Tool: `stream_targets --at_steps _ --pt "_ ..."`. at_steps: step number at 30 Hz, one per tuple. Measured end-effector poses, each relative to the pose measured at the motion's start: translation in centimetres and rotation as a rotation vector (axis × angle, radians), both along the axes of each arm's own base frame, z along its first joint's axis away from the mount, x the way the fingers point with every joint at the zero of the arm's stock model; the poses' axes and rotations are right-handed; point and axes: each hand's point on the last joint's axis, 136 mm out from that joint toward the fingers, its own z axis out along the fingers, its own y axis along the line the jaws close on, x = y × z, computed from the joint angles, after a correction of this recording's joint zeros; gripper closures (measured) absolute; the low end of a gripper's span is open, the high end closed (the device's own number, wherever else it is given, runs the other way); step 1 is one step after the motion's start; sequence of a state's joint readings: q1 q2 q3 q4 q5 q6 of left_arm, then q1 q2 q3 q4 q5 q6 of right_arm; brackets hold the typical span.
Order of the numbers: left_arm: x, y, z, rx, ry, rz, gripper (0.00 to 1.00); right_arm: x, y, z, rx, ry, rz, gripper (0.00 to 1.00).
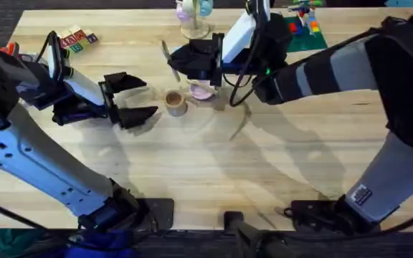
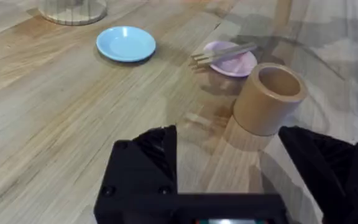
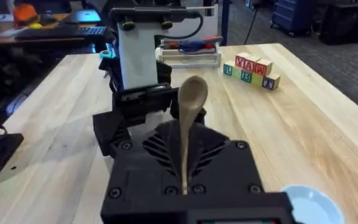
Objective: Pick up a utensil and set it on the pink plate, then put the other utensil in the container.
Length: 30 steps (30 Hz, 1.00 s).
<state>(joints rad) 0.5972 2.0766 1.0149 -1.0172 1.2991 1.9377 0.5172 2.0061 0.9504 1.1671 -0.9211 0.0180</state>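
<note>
The fork (image 2: 224,54) lies across the pink plate (image 2: 240,65), tines toward the blue plate. In the overhead view the pink plate (image 1: 201,92) shows partly under the right arm. The tan container (image 1: 176,102) (image 2: 270,98) stands upright just beside the plate. My right gripper (image 1: 180,61) (image 3: 184,158) is shut on the spoon (image 3: 191,102) (image 1: 166,56), holding its handle with the bowl pointing away, above the plate area. My left gripper (image 1: 132,97) (image 2: 235,171) is open, low over the table just left of the container, nothing between its fingers.
A light blue plate (image 2: 126,43) sits beyond the pink one, near a round wooden stand (image 1: 194,27). Alphabet blocks (image 1: 77,39) (image 3: 251,68) lie at the far left. A green board with toy bricks (image 1: 303,27) is at the far right.
</note>
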Motion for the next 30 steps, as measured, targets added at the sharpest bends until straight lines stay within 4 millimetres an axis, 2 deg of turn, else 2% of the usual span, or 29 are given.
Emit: stream_targets --at_steps 12,21,30 --pt "0.0 0.0 0.0 0.0 0.0 0.0 0.008 -2.0 2.2 -0.1 -0.006 -0.074 0.039 0.967" --pt "0.0 0.0 0.1 -0.003 -0.001 0.002 0.008 -1.8 2.3 -0.3 -0.01 -0.101 0.025 0.967" --pt "0.1 0.0 0.1 -0.005 -0.004 0.004 0.008 -1.7 2.4 -2.3 -0.036 -0.064 0.027 0.967"
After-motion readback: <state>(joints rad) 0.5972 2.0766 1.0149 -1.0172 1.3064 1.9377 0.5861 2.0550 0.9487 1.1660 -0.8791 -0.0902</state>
